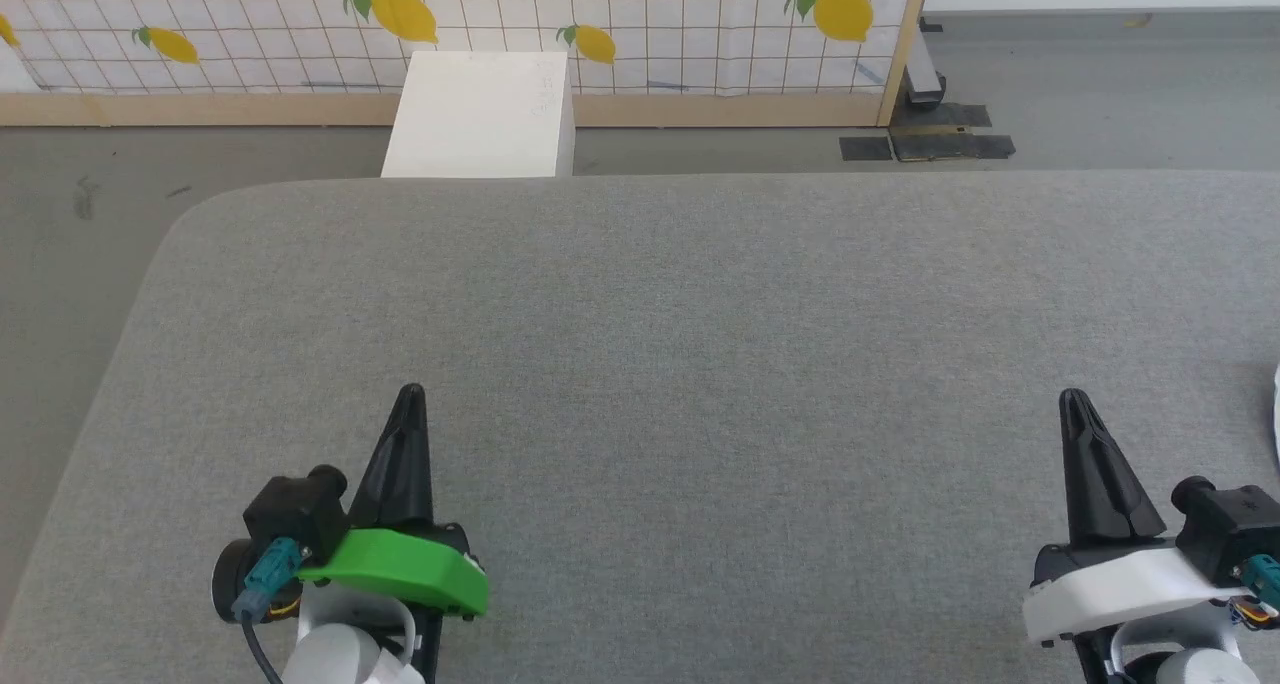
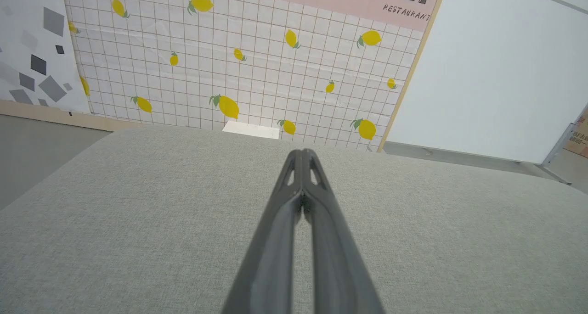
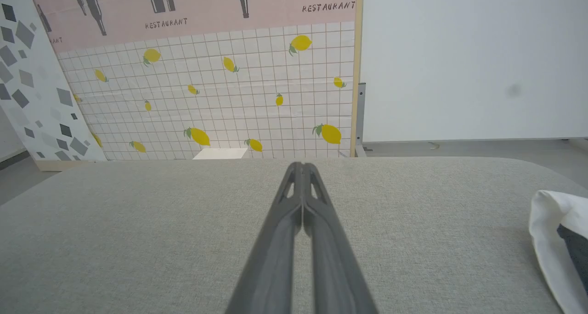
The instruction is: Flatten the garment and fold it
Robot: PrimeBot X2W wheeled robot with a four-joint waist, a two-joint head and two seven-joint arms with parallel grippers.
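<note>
The garment (image 3: pixel 553 231) lies bunched at the right edge of the right wrist view, white cloth with a dark patch, on the grey fabric surface (image 1: pixel 700 344). A thin white sliver of the garment (image 1: pixel 1277 414) touches the head view's right edge. My left gripper (image 1: pixel 411 396) hovers well above the surface at the lower left, shut and empty, its tips together (image 2: pixel 302 152). At the lower right my right gripper (image 1: pixel 1073 400) is shut too, holding nothing (image 3: pixel 302 165), with the garment off to its right and apart from it.
A white box (image 1: pixel 482 114) stands on the floor beyond the surface's far edge. Behind it runs a lemon-patterned tiled wall panel (image 1: pixel 600 24) with a wooden base. Grey floor lies to the left and far right, with dark floor plates (image 1: pixel 930 144).
</note>
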